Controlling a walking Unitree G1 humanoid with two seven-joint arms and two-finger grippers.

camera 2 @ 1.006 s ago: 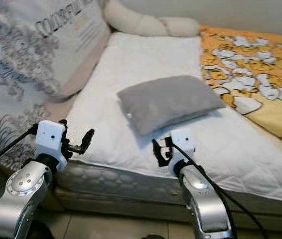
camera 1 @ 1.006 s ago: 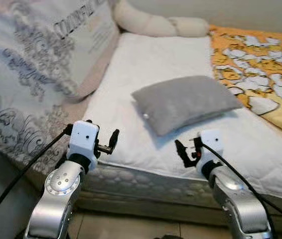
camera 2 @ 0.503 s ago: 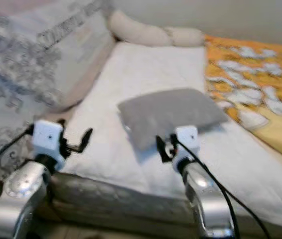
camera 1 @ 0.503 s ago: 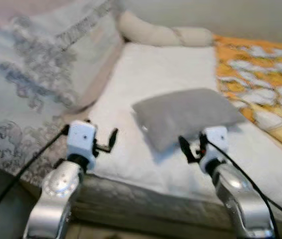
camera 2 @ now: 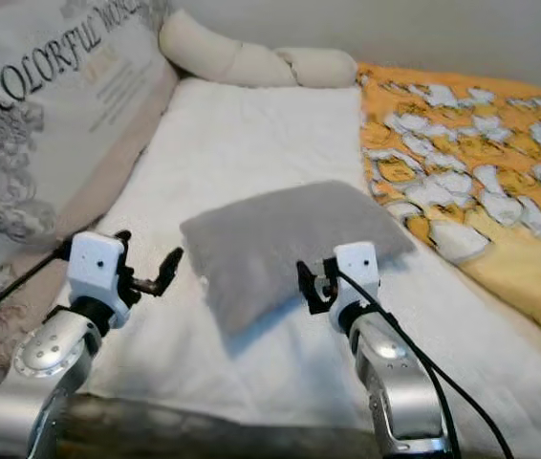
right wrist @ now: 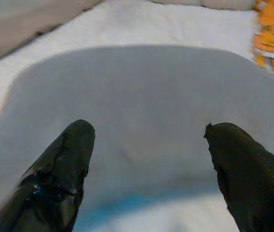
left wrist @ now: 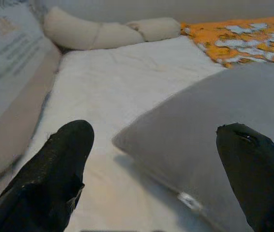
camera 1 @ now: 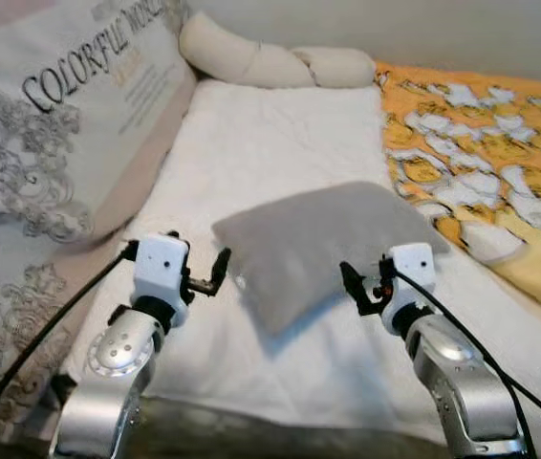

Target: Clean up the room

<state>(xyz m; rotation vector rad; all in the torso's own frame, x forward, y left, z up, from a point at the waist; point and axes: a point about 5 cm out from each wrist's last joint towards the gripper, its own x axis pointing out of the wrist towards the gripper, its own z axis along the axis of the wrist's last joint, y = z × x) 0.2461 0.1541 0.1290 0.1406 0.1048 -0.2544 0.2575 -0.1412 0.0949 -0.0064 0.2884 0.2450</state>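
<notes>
Our right jaws were wide open and held nothing. They hung just at the near right edge of the grey pillow. Our left jaws were open too, with nothing in them, just beside the pillow's near left corner.

The pillow lay in the middle of the bed, on the white sheet, a bit puffed up off it. We thought it was soft and light, and would squash and flop if we pinched it. We thought the best hold was one near corner in each of our jaws, deep in the cloth.

Far off lay a long cream bolster. An orange blanket covered the right side, and a big printed cushion leaned on the left.
</notes>
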